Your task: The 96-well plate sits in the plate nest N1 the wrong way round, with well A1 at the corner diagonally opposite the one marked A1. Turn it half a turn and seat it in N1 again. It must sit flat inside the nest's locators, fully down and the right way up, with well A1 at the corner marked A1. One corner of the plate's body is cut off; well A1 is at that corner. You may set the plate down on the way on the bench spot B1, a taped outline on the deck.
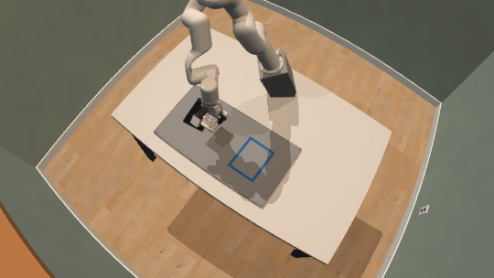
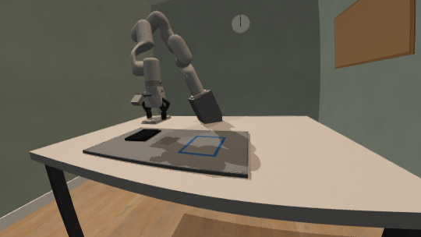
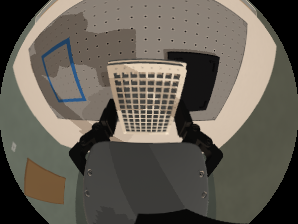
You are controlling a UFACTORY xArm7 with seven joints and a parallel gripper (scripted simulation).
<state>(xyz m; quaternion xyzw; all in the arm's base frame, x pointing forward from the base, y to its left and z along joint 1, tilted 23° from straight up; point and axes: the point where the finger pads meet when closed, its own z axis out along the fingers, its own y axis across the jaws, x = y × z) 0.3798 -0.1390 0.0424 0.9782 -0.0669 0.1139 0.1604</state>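
Observation:
My gripper [image 1: 209,120] is shut on the white 96-well plate [image 1: 209,122] and holds it level in the air above the grey deck [image 1: 227,152]. In the exterior view the plate [image 2: 153,120] hangs well above the black nest N1 [image 2: 143,135]. The wrist view shows the plate [image 3: 147,100] between my fingers, with the empty black nest [image 3: 194,83] off to its right. In the top view the nest [image 1: 195,112] lies partly under the plate, to its left. The blue taped outline B1 [image 1: 251,158] is empty, right of the plate. I cannot tell which corner is cut.
The arm's dark base block [image 1: 277,80] stands on the white table behind the deck. The deck's far edge runs close to it. The arm's shadow lies over the deck around B1 [image 2: 202,146].

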